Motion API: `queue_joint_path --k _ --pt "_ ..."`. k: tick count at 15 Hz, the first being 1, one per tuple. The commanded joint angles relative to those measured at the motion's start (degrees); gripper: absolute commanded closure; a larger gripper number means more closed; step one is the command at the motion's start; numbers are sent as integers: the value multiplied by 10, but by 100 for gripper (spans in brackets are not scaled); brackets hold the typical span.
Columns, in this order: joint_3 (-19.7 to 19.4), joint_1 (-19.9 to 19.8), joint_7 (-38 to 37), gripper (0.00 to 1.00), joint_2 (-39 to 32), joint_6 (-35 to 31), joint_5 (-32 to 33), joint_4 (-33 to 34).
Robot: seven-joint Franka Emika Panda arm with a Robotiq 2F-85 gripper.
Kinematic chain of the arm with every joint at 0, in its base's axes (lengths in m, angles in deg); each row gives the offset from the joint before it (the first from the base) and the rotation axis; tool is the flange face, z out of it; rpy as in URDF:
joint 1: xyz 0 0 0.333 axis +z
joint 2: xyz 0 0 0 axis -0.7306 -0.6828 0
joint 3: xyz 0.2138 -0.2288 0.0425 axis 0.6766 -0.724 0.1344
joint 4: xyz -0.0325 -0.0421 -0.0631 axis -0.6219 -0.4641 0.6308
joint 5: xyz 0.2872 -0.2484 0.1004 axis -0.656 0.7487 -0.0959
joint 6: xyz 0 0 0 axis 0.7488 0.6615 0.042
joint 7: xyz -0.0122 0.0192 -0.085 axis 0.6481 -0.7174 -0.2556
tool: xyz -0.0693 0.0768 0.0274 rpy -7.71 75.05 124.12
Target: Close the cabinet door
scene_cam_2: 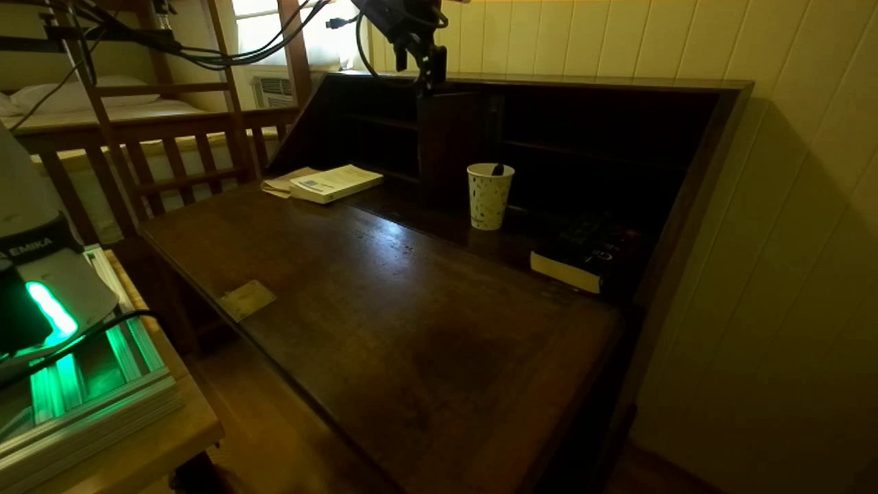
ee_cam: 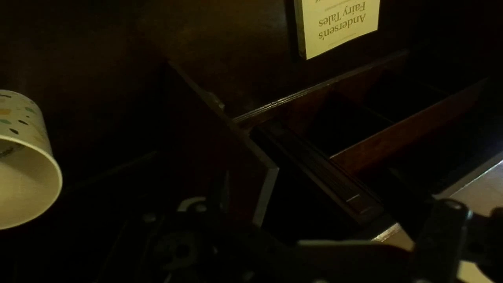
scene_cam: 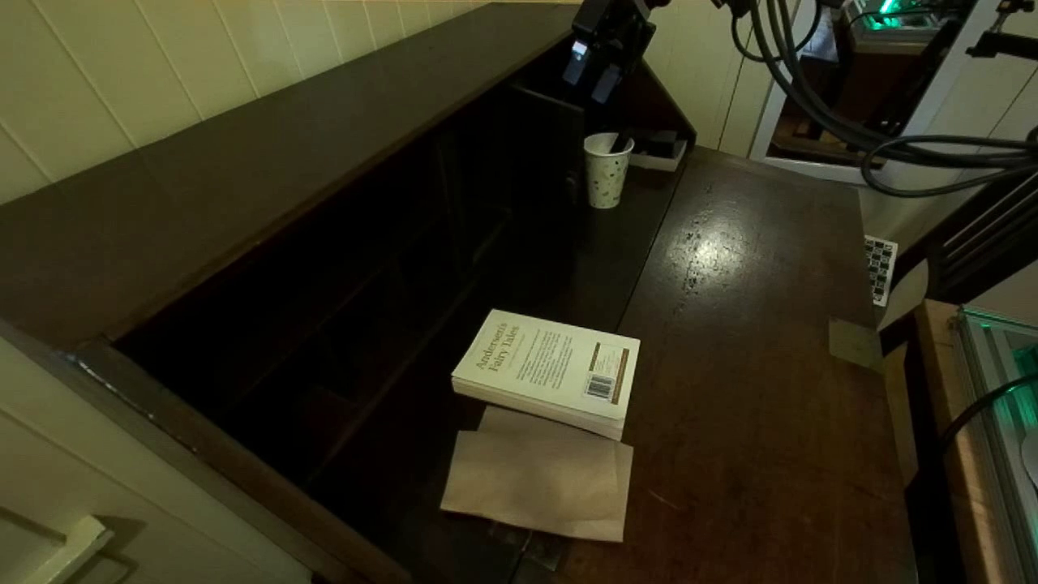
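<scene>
Cup (scene_cam_2: 488,204) holding a dark item (scene_cam_2: 498,169), cabinet door (scene_cam_2: 449,144) standing open, claw (scene_cam: 590,81) spread apart

In an exterior view the cabinet door (scene_cam: 546,144) jutted out; the cup (scene_cam: 605,180) stood near, at its four o'clock — the wrist view showed a gap between. Farther toward four, the desk board (scene_cam: 778,312) left wide passage; a book (scene_cam: 547,369) obstructed six o'clock.

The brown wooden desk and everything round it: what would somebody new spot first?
Probably the glowing green light strip at the left of an exterior view. Next, the pale rectangular paperback book on the desk, then the speckled white paper cup near the open, flat brown wooden door.
</scene>
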Motion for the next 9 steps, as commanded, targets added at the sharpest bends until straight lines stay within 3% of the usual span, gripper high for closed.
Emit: queue_joint_path --k 1,9 --pt "7 3 -19 0 -10 -25 -28 -2" --pt "22 9 -20 0 -18 -63 -73 1"
